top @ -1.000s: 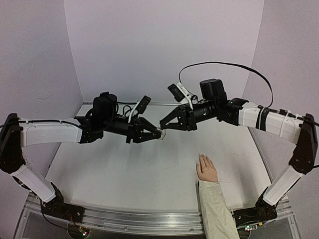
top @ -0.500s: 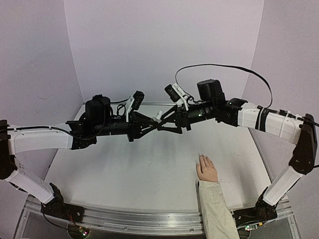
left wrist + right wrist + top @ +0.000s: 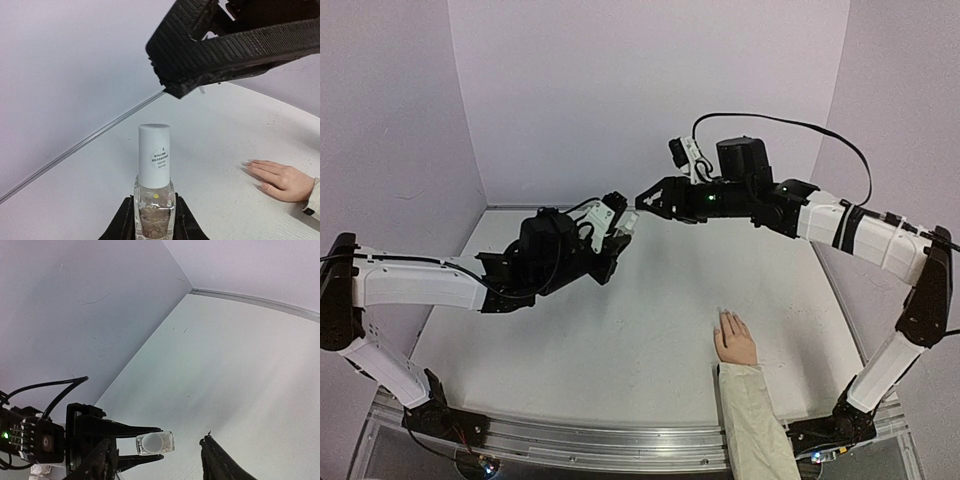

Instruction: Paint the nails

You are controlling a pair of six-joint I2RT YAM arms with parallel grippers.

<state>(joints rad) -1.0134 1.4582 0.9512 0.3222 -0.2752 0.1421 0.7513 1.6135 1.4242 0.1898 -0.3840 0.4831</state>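
Over the desk (image 3: 550, 340), in mid-air, the right tool (image 3: 643, 198) is open. A second ago its tips were near the bottle; now its jaws stand apart with nothing in them, above and just clear of the cap. The left tool (image 3: 154, 216) is still clenched on the bottle (image 3: 154, 202), low on the glass, but it has swung the bottle upright and pulled back toward its own side. The cap is still seated and no brush is out, so I'd say painting hasn't started. It looks like a move to grip for a twist; can't tell whether the cap is any looser. Tool fingers are black ribbed plastic, wedge-shaped, probably decent bite on a smooth cap. The cap is a plain white cylinder with a small round sticker. The bottle is clear glass with square shoulders, holding clear fluid with pale pinkish flecks. It's likely slippery, so the low clamp matters once twisting starts. The hand (image 3: 735, 340) lies flat, palm down, on the right front of the desk, well apart from the bottle, fingers pointing away from the arm bases. It's pale, flesh-coloured and smooth, with a cream cloth sleeve (image 3: 755, 420). The nails (image 3: 248, 163) are tiny at the fingertips and barely differ from the skin, so they're a hard target. The desk is matte white with faint scuffs.
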